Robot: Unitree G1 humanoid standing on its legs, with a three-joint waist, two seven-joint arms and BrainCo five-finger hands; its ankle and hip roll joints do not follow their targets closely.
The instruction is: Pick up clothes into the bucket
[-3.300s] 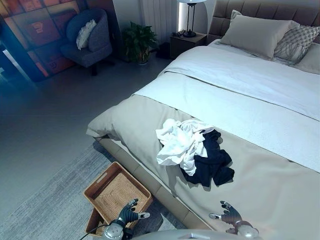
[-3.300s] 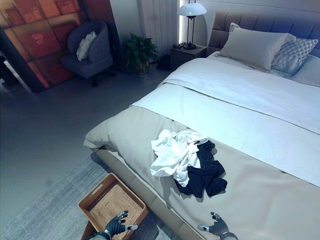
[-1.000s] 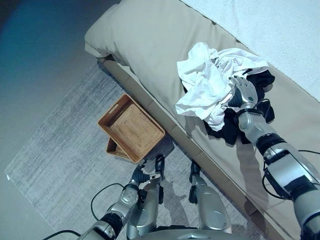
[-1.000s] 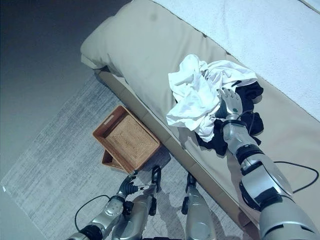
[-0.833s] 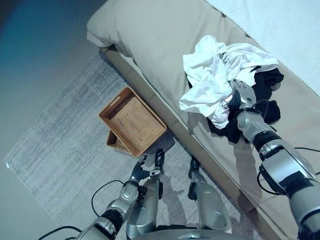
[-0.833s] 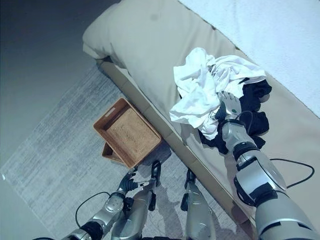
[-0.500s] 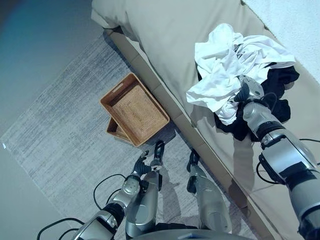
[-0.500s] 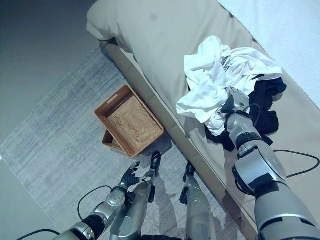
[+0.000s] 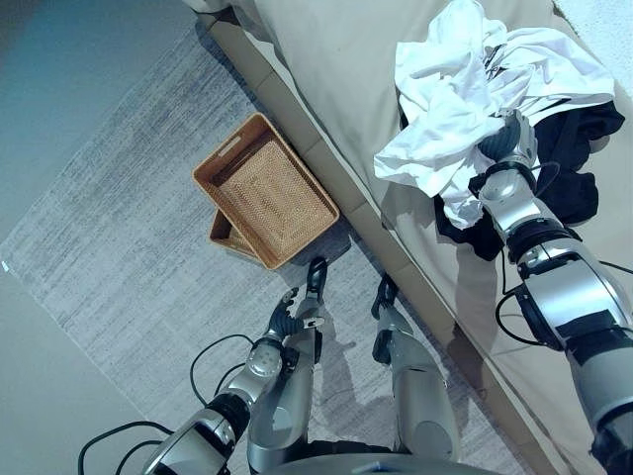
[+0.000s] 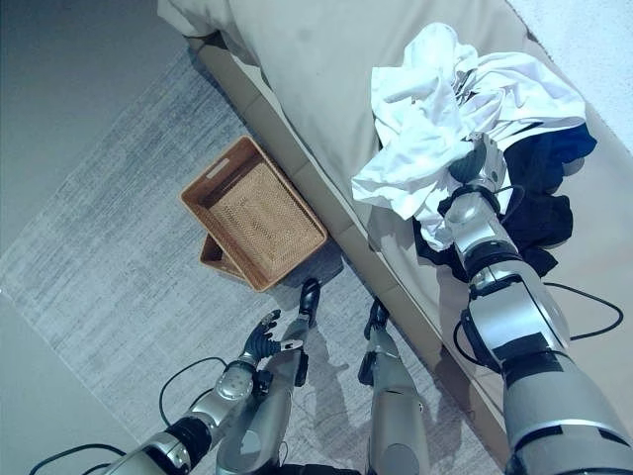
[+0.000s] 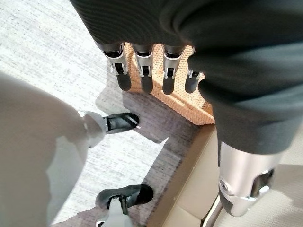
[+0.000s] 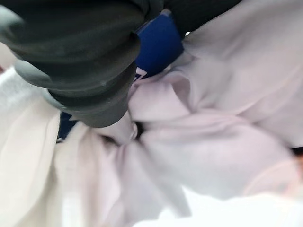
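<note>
Fingers of right hand (image 9: 506,148) buried in crumpled white cloth (image 9: 450,109).

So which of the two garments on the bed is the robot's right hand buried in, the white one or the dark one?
The crumpled white garment: the right hand pushes into its folds, while the dark navy garment lies beside it, farther from the bed edge.

bed (image 9: 336,69) with a beige cover, runs off the top right | pale padded bed base (image 9: 415,267) along its near edge, sits right on the rug | grey streaky rug (image 9: 119,247) covers the middle | plain grey floor (image 9: 59,89) past the rug's edges
</note>
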